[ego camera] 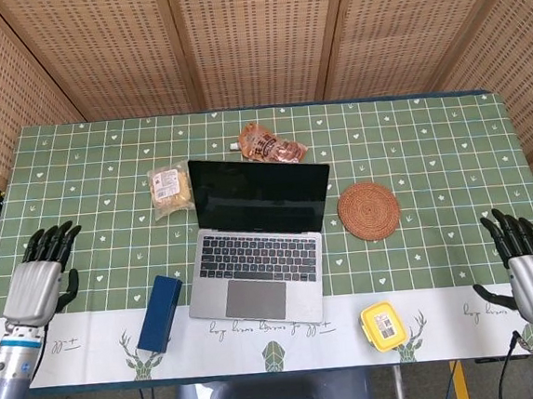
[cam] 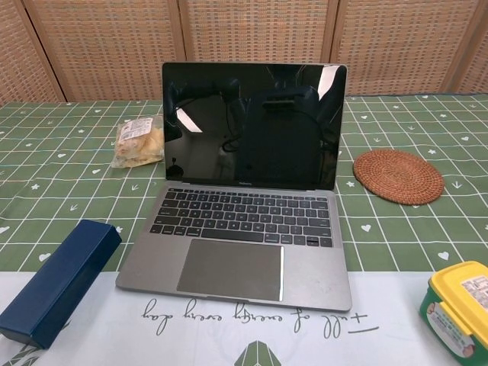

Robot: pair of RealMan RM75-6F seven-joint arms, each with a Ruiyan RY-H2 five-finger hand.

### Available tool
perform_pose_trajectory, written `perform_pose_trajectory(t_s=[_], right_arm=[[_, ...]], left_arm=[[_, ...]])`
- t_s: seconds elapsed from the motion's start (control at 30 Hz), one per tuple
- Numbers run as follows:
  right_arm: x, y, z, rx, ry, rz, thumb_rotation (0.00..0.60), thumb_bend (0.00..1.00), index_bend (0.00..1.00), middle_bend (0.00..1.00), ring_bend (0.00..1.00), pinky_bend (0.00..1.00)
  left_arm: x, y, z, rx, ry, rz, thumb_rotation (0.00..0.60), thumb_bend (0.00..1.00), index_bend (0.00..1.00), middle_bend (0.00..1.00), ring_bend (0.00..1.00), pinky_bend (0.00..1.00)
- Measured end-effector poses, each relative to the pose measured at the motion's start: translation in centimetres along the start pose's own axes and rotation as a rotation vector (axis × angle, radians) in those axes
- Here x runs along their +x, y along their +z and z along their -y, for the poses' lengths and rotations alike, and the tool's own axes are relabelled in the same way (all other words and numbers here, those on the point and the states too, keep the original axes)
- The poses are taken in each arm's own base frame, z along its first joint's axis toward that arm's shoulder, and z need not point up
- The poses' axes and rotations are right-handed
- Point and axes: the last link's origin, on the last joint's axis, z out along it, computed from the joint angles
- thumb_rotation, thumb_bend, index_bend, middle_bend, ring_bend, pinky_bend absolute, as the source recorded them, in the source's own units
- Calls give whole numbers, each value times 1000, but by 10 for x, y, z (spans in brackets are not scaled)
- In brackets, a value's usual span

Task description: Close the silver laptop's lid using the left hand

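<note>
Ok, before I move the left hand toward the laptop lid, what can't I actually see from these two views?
- Both hands: outside the chest view's frame; only the head view shows the left hand and right hand.
- Back of the laptop lid: hidden behind the screen in both views.
- Blue box: near end reaches the chest view's left edge.
- Yellow container: cut by its right edge, label too small.

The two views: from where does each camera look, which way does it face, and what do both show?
Head view: high above the near edge, facing down on the table; left hand and right hand show at the near corners.
Chest view: low at the near edge, facing forward at the laptop screen; no hand shows.
Shared: laptop, blue box, coaster, yellow tub, snack bag.
</note>
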Motion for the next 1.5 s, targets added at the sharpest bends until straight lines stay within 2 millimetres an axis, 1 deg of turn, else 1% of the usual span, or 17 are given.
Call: perform_pose_trajectory(t_s=[0.07, 0.17, 0.3, 0.53, 0.73, 0.83, 1.03, 1.23, 1.4, 1.5], right_arm=[[0, 3, -5, -20, 9, 4, 600, 96, 0, 0, 0, 0], [0, 6, -12, -45, 21, 10, 600, 97, 0, 0, 0, 0], [1, 10, -18, -63, 32, 14, 600, 96, 0, 0, 0, 0], [1, 15, -28, -98, 48, 24, 600, 97, 0, 0, 0, 0], [3, 18, -36, -123, 65, 22, 600, 97, 0, 0, 0, 0], [5, 19, -40, -132, 73, 20, 600, 97, 0, 0, 0, 0], [8, 20, -43, -140, 92, 9, 600, 97, 0, 0, 0, 0], [12, 20, -47, -145, 110, -3, 600, 97, 0, 0, 0, 0], [17, 19, -50, -150, 122, -17, 600, 97, 0, 0, 0, 0], [19, 19, -52, -156, 127, -23, 600, 97, 0, 0, 0, 0]], left_arm=[[5, 16, -12, -41, 23, 6, 600, 807, 0, 0, 0, 0], [12, 38, -30, -94, 43, 14, 600, 884, 0, 0, 0, 0], [25, 67, -54, -153, 54, 22, 600, 923, 0, 0, 0, 0], [44, 118, -98, -248, 64, 63, 600, 934, 6, 0, 0, 0], [53, 160, -136, -305, 87, 100, 600, 937, 9, 0, 0, 0], [55, 176, -156, -326, 89, 117, 600, 938, 12, 0, 0, 0], [58, 199, -191, -353, 75, 159, 600, 949, 49, 0, 0, 11], [60, 217, -221, -353, 71, 190, 600, 953, 69, 0, 0, 27], [58, 225, -241, -350, 83, 217, 600, 955, 108, 0, 0, 78], [56, 229, -248, -343, 97, 234, 600, 955, 114, 0, 0, 82]])
